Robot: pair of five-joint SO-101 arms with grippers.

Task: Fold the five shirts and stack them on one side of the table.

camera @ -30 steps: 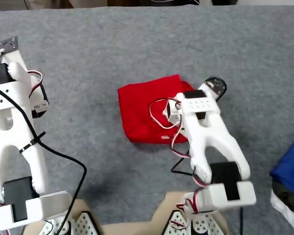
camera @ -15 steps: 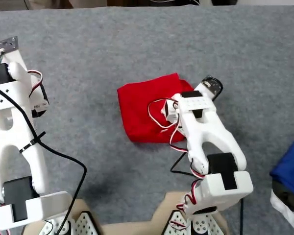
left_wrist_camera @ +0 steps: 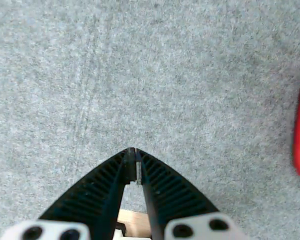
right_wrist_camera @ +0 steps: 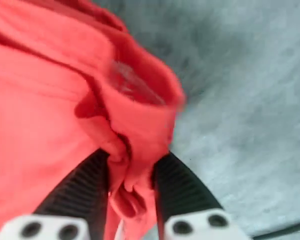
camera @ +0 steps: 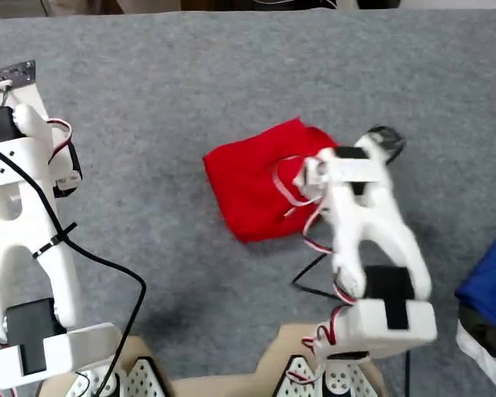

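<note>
- At the far left of the high view we see the white left arm point(camera: 25, 215) lying over the desk, with a black cable point(camera: 99, 263) looping across it.
- Its own left pincer point(left_wrist_camera: 134, 162) is clenched on nothing: the black ribbed fingers point(left_wrist_camera: 102, 187) meet at their tips above bare desk.
- Near the middle lies the folded red cloth shirt point(camera: 256, 178), flat on the desk and tilted a little. A sliver of it shows at the edge of the left wrist view.
- We make out a pale label patch point(right_wrist_camera: 127, 80) inside the shirt's folded edge, too blurred to read.
- The right pincer point(right_wrist_camera: 131, 159) is grasping a bunched fold of the red shirt's edge between its two black fingers.
- The white right arm point(camera: 368, 215) covers the shirt's right side, with red and white wires point(camera: 302, 178) hanging over the cloth.
- At the right edge sits a pile of folded blue cloth point(camera: 489, 285) over dark and white cloth point(camera: 479, 351), well apart from the red shirt.
- The desk point(camera: 231, 66) is covered in grey felt-like fabric, with a tan board point(camera: 273, 356) at its near edge.
</note>
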